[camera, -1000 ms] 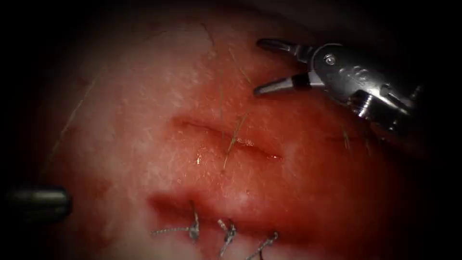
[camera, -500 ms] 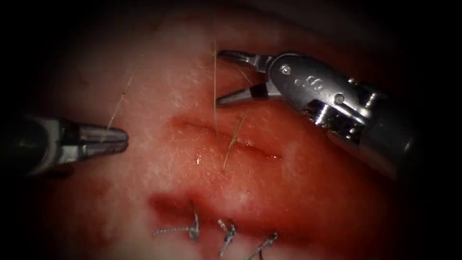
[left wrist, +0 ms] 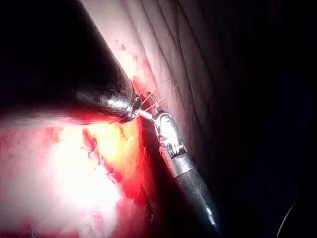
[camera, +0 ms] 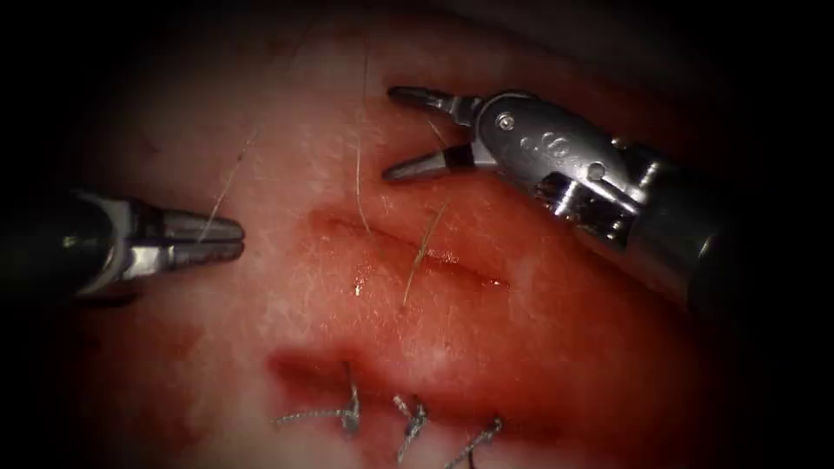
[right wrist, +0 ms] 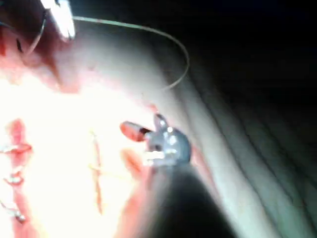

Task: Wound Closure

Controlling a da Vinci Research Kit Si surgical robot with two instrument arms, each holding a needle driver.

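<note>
Stitches (camera: pixel 408 421), three knotted ones with short cut ends, close the nearest cut (camera: pixel 382 378) at the front edge of the tissue (camera: pixel 287 287); red fluid (camera: pixel 556 347) spreads around them and to the right. Behind it lies the open cut (camera: pixel 408 252), a slanting dark line with a short pale strand crossing it. Left of this cut, the left tool (camera: pixel 230 239) comes in from the picture's left with its jaws pressed together on a fine thread (camera: pixel 224 191), which climbs away from the tips toward the back of the tissue and slightly to the right. Another pale length of thread (camera: pixel 359 165) runs from the open cut's left end straight back over the tissue. Farthest back, just beyond the open cut and right of that strand, the right tool (camera: pixel 401 132) hangs with its jaws spread wide and nothing between them. Where the needle is cannot be told.
</note>
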